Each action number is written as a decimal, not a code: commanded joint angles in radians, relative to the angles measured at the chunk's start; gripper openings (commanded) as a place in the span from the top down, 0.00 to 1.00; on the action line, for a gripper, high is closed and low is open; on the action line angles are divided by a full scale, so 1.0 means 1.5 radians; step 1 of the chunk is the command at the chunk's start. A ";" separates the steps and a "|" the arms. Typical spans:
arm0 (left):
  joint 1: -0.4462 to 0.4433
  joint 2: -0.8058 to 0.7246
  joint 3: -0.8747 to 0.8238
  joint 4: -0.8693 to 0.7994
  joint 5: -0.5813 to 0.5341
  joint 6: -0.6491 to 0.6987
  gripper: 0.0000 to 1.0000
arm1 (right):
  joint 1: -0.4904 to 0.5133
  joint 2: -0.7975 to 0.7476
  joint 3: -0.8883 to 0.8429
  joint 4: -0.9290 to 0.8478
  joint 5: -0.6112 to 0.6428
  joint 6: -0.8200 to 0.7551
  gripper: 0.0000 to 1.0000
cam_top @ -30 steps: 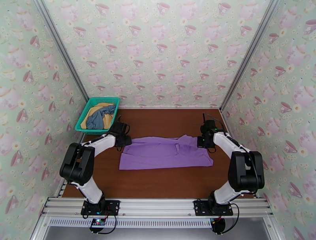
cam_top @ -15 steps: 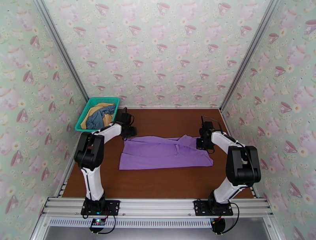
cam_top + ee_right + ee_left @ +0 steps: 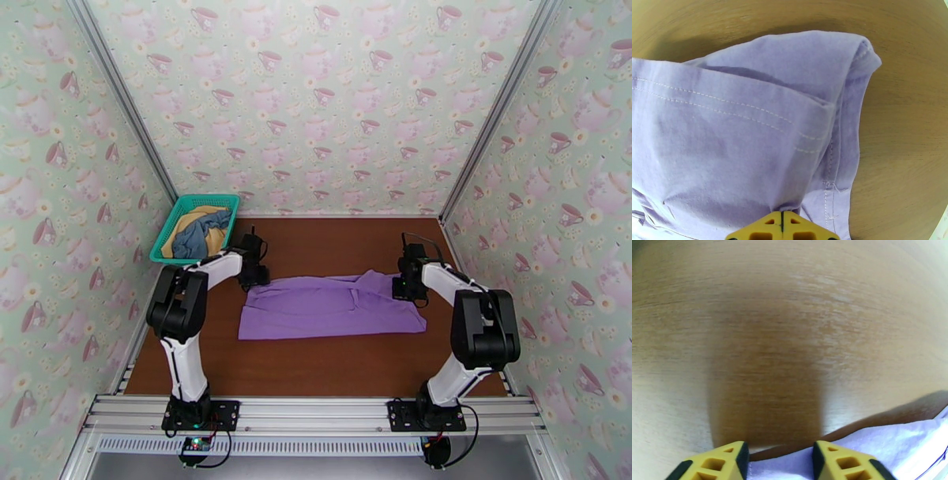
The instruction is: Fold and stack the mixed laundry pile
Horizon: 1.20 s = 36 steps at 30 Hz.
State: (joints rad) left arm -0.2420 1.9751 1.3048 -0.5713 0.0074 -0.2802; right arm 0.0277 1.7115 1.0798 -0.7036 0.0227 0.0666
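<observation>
The lilac-purple shirt (image 3: pixel 328 306) lies spread, partly folded, across the middle of the brown table. My left gripper (image 3: pixel 254 278) is down at the shirt's far left corner. In the left wrist view its yellow fingertips (image 3: pixel 717 463) stand apart, with the shirt's edge (image 3: pixel 888 437) lying between and under them. My right gripper (image 3: pixel 405 288) is at the far right corner, and its jaws are shut on a bunched fold of the shirt (image 3: pixel 730 130). The grey-blue garment (image 3: pixel 199 237) and the mustard-yellow one (image 3: pixel 193 215) lie crumpled in the basket.
The teal mesh basket (image 3: pixel 207 197) stands at the back left corner, just behind the left gripper. Patterned walls with metal posts close in the table on three sides. Bare wood (image 3: pixel 316 363) runs between the shirt and the arm bases.
The left arm straightened up, swung its gripper toward the back, then settled at the shirt's far left corner with its jaws narrowing. The right gripper stayed shut and barely moved its corner.
</observation>
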 commanded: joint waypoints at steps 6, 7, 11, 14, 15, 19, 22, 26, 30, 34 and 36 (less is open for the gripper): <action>-0.006 0.017 -0.024 0.030 0.053 -0.016 1.00 | 0.004 0.007 0.002 0.005 0.005 -0.004 1.00; -0.006 0.014 -0.023 0.030 0.052 -0.016 1.00 | 0.004 0.007 0.002 0.004 0.005 -0.003 1.00; -0.006 -0.015 -0.014 0.029 0.039 -0.014 1.00 | 0.004 0.007 0.003 0.004 0.003 -0.003 1.00; -0.006 -0.050 -0.007 0.026 0.041 -0.012 1.00 | 0.004 0.006 0.003 0.004 0.003 -0.003 1.00; -0.006 -0.060 -0.005 0.022 0.045 -0.011 1.00 | 0.004 0.005 0.003 0.003 0.002 -0.002 1.00; -0.007 -0.092 -0.001 -0.011 0.070 -0.004 1.00 | 0.004 0.003 0.002 0.003 0.001 -0.002 1.00; -0.006 -0.088 -0.015 -0.032 0.079 -0.001 1.00 | 0.004 0.001 0.001 0.004 -0.001 -0.001 1.00; -0.007 -0.064 -0.057 -0.006 0.081 -0.006 1.00 | 0.004 0.001 0.000 0.005 -0.006 -0.002 1.00; -0.011 -0.065 -0.095 0.040 0.103 -0.023 1.00 | 0.004 -0.001 -0.001 0.004 -0.011 -0.001 1.00; -0.037 -0.101 -0.119 0.032 0.080 -0.025 1.00 | 0.004 -0.001 0.001 -0.009 -0.013 -0.001 1.00; -0.048 -0.120 -0.137 0.026 0.061 -0.028 1.00 | 0.004 0.003 0.005 -0.024 -0.013 0.000 0.91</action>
State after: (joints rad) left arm -0.2855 1.8477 1.1332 -0.5232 0.1177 -0.3084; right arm 0.0277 1.7115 1.0801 -0.7078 0.0151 0.0662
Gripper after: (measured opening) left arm 0.040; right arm 0.084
